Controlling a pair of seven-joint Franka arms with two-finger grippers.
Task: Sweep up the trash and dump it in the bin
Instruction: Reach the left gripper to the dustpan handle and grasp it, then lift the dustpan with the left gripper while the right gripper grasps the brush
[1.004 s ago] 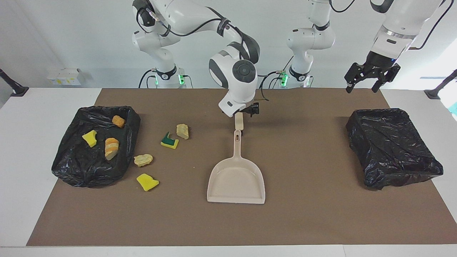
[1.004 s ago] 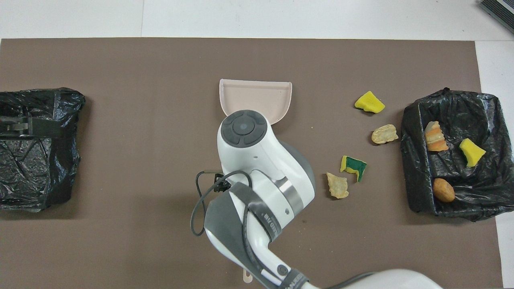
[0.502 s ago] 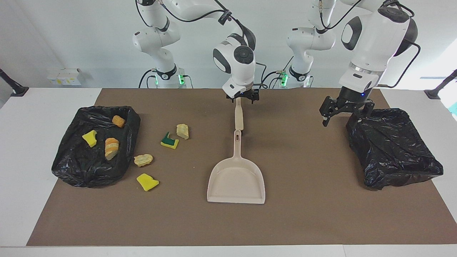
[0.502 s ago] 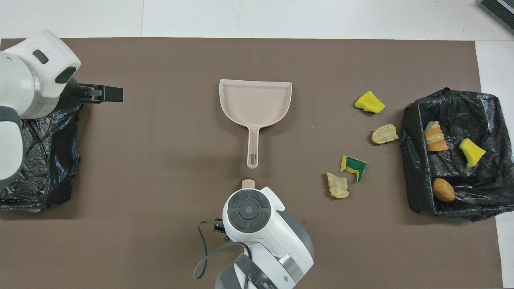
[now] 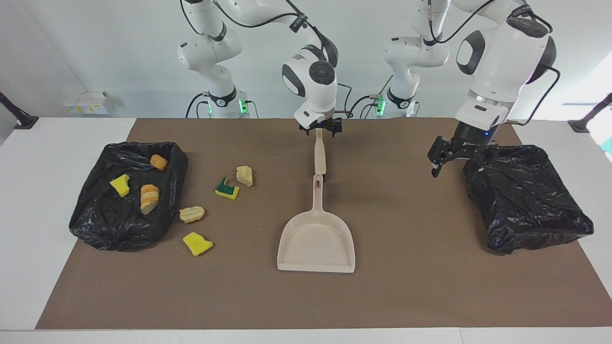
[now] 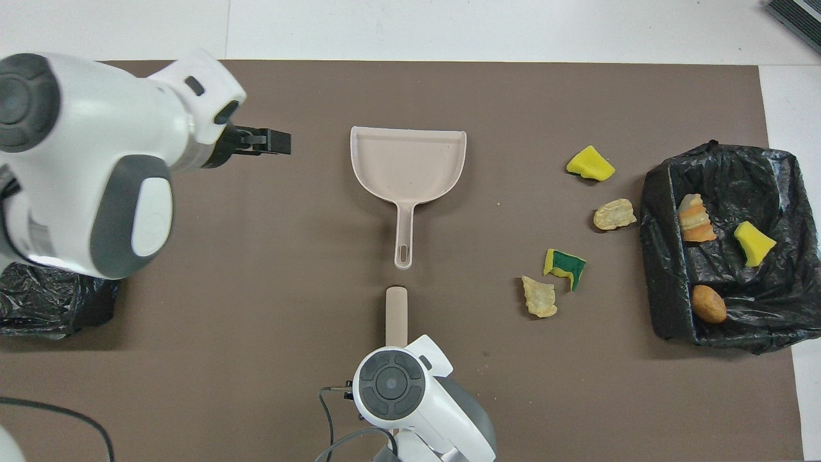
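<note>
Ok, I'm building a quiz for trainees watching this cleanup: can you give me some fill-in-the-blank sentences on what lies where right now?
The black bin at the right arm's end holds ___ scraps.
___ scraps lie loose on the mat, among them a green-backed sponge.
The brush handle lies nearer to the robots than the ___.
Missing words: three; four; dustpan.

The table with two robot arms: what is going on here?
The right gripper is down at the end of the brush nearest the robots; whether it grips is unclear. The left gripper hangs open beside the empty bin. The dustpan lies empty mid-table. Four scraps lie on the mat, three in the other bin.
</note>
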